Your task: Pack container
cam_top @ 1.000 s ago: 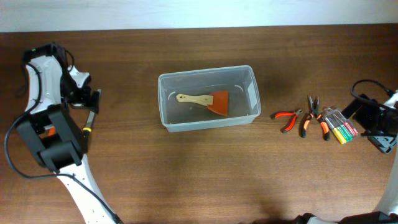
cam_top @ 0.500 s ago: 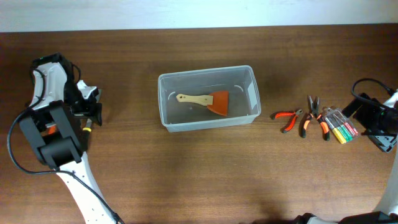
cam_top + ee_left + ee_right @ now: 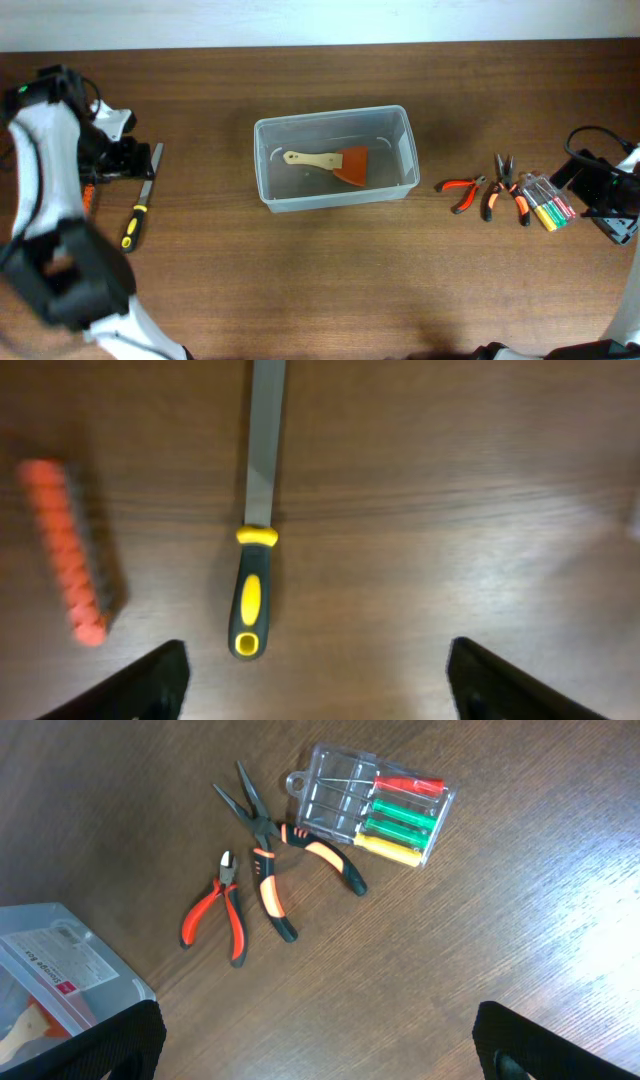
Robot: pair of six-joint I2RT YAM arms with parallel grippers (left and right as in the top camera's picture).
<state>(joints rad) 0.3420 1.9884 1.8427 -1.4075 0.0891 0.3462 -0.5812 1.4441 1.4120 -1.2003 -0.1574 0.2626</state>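
Overhead: translucent, whitish rectangular container [image 3: 320,196] mid-table, with rounded corners, raised rim and open top, long side running across the view. Inside, lying flat: scraper [image 3: 335,160] with pale wooden handle and orange blade, blade toward the right end. Well off to the left on the brown wooden table [image 3: 300,290]: file [image 3: 141,195] with yellow-and-black handle. Well off to the right, close together: red cutters [image 3: 460,192], needle-nose pliers [image 3: 503,187], clear screwdriver case [image 3: 548,207].

Left wrist: left gripper [image 3: 320,680] spread wide, gripping nothing, black fingertips [image 3: 150,685] low in the frame. File flat on the wood, handle end between the tips but untouched, blade running up out of frame. Blurred orange ridged holder [image 3: 68,550] lying to its left, apart.

Right wrist: right gripper [image 3: 320,1045] likewise spread, empty. Container corner with a white label at lower left – cloudy wall, scraper handle faintly showing through. Cutters and pliers side by side; case just beyond them, with red, green and yellow drivers inside.
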